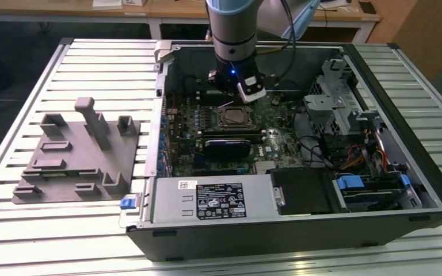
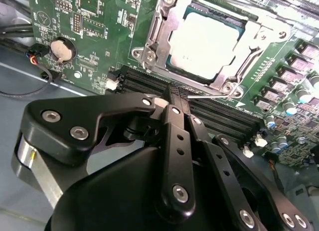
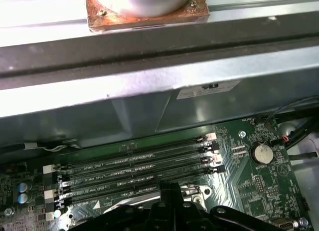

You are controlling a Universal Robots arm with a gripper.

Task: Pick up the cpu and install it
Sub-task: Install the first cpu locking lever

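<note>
The small flat square cpu with the pale silvery metal top (image 2: 205,44) is sitting inside the metal socket frame (image 2: 149,54) on the green motherboard (image 2: 89,21), as the second wrist view is showing; the frame's edges are lying around it and the chip is lying flat. The black linkage gripper (image 2: 178,99) is hanging just beside that socket, its two slim fingers (image 2: 174,97) pressing together with no gap between them and carrying nothing, their tips standing over the black memory slots (image 2: 219,118) next to the frame. In the exterior view the grey robot arm (image 1: 232,34) is reaching down into the open black computer case (image 1: 298,218), with the gripper (image 1: 246,98) standing just beside the socket (image 1: 235,117) near the middle of the board. The first wrist view is showing the same row of long black memory slots (image 3: 134,166) running beside the gripper's black body (image 3: 169,213), a round silver coin battery (image 3: 261,153) on the board, and the grey sheet-metal case wall (image 3: 149,91) rising behind. On the exterior view's left, a grey plastic fixture block (image 1: 75,155) is resting on the slatted aluminium table (image 1: 90,63), well apart from the case. A grey power supply box with a label (image 1: 213,198) is occupying the near edge of the case.
</note>
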